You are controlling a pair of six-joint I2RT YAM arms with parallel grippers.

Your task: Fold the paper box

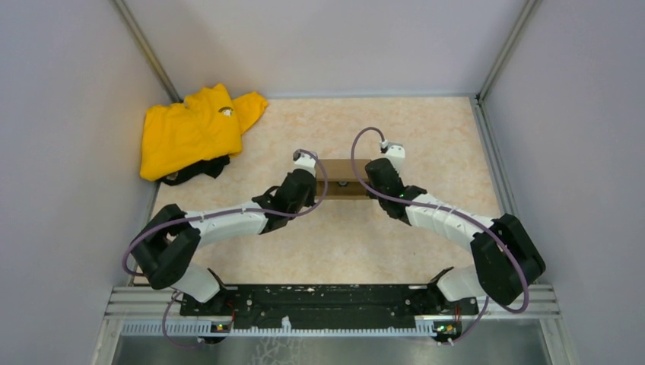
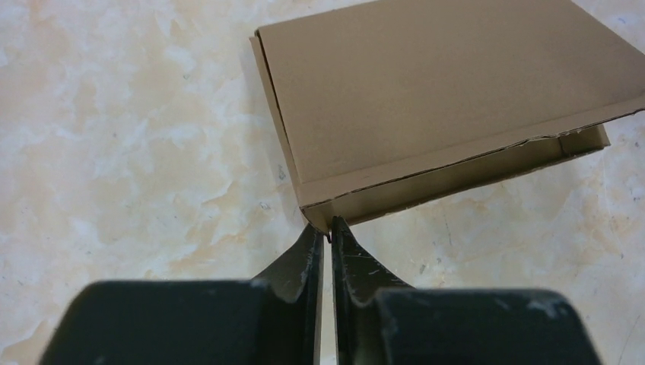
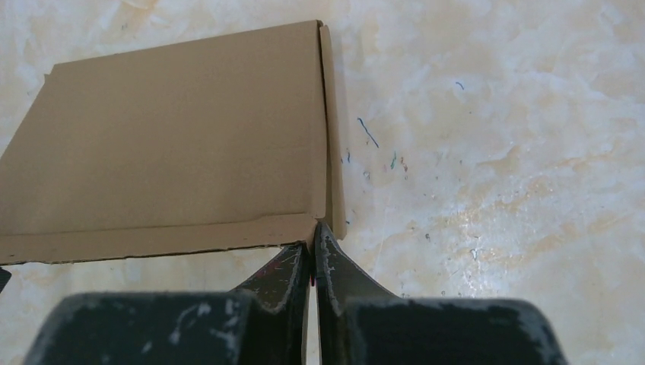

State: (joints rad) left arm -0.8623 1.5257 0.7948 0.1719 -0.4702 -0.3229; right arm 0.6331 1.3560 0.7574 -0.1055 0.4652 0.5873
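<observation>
The left gripper [image 2: 328, 228] is almost clenched, its tips touching a near corner of the paper box [image 2: 426, 99]. The right gripper [image 3: 312, 232] pinches the cardboard edge at the other near corner. The box lies on the marbled table [image 1: 342, 243] between them.

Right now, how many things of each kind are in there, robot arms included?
Brown paper box: 1
Bright yellow garment: 1
Unclear dark cloth poking out from under it: 1
Robot arms: 2, the left arm and the right arm
Total: 5
</observation>
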